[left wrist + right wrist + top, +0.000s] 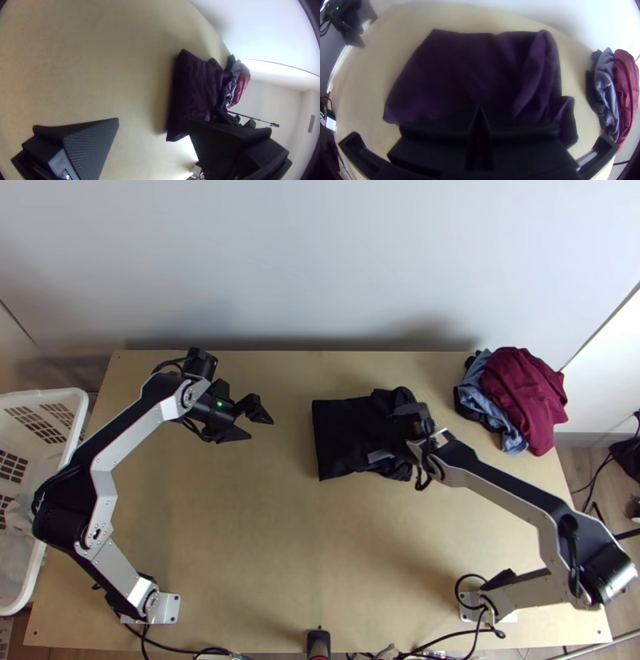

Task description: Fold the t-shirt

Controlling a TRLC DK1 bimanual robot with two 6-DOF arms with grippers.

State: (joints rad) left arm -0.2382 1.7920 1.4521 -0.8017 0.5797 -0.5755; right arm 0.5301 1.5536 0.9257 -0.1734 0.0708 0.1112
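The dark t-shirt (344,436) lies just right of the middle of the top view, on the light wooden table (240,540). Its left portion is a flat, doubled-looking panel with a straight left edge; its right end is rucked up in loose folds. The right gripper (479,110) sits over the cloth, fingers brought together at their tips; whether they pinch any fabric I cannot tell. The left gripper (261,429) hangs left of the shirt, well apart from it, its fingers spread and holding nothing.

This should handle as light, limp jersey: nothing to break, no stiffness to lean on. Pushed from the side, it would likely ruck rather than slide as one piece. The neat left panel looks best left alone, or steadied with light pressure near its corners. The better hold is probably the loose outer edge of the bunched right end, taken low and shallow so that only the upper layers come. Too deep a pinch could drag the flat panel out of square. Lifted by a single point, it would sag; two holds along one edge should keep that edge straight.
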